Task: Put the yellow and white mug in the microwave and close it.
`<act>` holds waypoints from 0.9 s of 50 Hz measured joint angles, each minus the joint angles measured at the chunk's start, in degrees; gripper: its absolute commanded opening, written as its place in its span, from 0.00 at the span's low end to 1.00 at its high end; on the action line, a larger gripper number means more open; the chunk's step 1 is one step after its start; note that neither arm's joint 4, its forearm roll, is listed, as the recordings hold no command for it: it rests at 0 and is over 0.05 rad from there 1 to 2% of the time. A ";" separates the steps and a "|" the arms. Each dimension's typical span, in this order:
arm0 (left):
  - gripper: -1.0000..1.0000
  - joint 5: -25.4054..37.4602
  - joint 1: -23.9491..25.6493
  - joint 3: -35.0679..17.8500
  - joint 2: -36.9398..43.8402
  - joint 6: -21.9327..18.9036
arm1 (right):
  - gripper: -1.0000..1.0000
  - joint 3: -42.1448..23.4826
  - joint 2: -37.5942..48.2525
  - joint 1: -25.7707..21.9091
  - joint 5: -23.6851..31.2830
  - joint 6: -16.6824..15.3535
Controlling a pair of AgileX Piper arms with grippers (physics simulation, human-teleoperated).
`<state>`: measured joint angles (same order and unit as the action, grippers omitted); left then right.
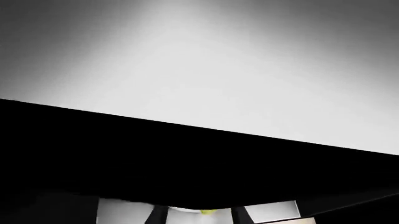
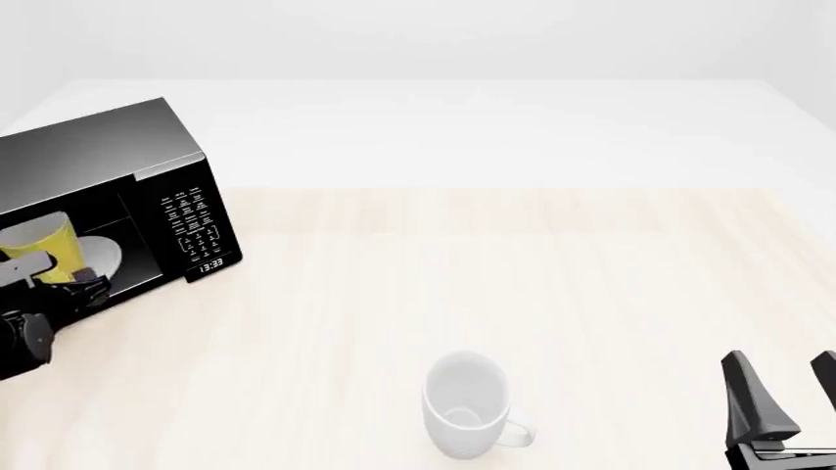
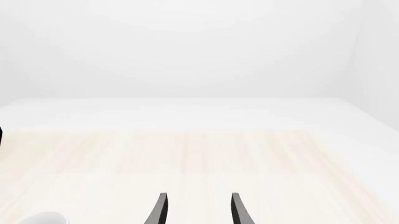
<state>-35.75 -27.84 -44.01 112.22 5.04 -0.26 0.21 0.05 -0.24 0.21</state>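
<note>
Left wrist view. 1 black slab of the microwave (image 1: 187,168) is recorded, filling the lower half under a grey-white glossy surface. 2 dark fingers (image 1: 157,215) are partly seen at the picture's edge, with a sliver of white and a spot of yellow from the yellow and white mug (image 1: 208,212) between them. How wide the left gripper (image 1: 198,215) stands cannot be told from this view.

Front view. 1 microwave (image 2: 117,186), boxy, glossy black, is listed at the far left of the table (image 2: 523,274), its cavity exposed. 1 keypad with white markings (image 2: 187,217) and 1 small clock display (image 2: 210,263) are noted on its front panel. 1 round white turntable plate (image 2: 105,257) is seen inside. 1 yellow and white mug (image 2: 55,241) is found inside the cavity, tilted, above the plate. The left gripper (image 2: 59,279) is placed at the cavity mouth against the mug; whether the mug is clamped cannot be told. 1 white mug (image 2: 467,403), smooth, standing upright with a loop handle, is logged near the front centre. The table is of pale wood grain. The right gripper (image 2: 790,397) is seen at the lower right, 2 black tapered fingers parted, nothing between them.

Right wrist view. 2 dark curved fingers (image 3: 160,210) of the right gripper (image 3: 198,210) are shown held apart over bare pale wood, touching nothing. 1 white mug rim (image 3: 44,218) is caught at a corner.
</note>
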 measured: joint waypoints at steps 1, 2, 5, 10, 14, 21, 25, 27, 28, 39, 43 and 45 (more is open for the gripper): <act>1.00 0.00 0.00 -0.04 0.07 -0.03 | 1.00 0.00 0.00 0.00 0.00 0.00; 1.00 -0.01 0.00 -0.06 0.12 -0.07 | 1.00 0.00 0.00 0.00 0.00 0.00; 1.00 -0.08 0.01 -0.08 0.17 -0.16 | 1.00 0.00 0.00 0.00 0.00 0.00; 1.00 -0.34 0.07 0.09 -0.01 -0.31 | 1.00 0.00 0.00 0.00 0.00 0.00; 1.00 -0.64 0.22 0.39 -0.38 -0.41 | 1.00 0.00 0.00 0.00 0.00 0.00; 1.00 -1.00 0.55 1.10 -1.05 -0.44 | 1.00 0.00 0.00 0.00 0.00 0.00; 1.00 -0.98 0.88 1.62 -1.62 -0.30 | 1.00 0.00 0.00 0.00 0.00 0.00; 1.00 -0.92 1.13 1.89 -1.95 -0.16 | 1.00 0.00 0.00 0.00 0.00 0.00; 1.00 -0.91 1.23 2.04 -2.11 -0.10 | 1.00 0.00 0.00 0.00 0.00 0.00; 1.00 -0.86 1.85 3.90 -4.14 0.16 | 1.00 0.00 0.00 0.00 0.00 0.00; 1.00 -0.84 1.95 4.62 -4.96 0.23 | 1.00 0.00 0.00 0.00 0.00 0.00; 1.00 -0.90 1.95 5.03 -5.34 0.22 | 1.00 0.00 0.00 0.00 0.00 0.00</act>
<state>-36.66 -25.89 -38.98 106.87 5.26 -0.26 0.21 0.05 -0.24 0.21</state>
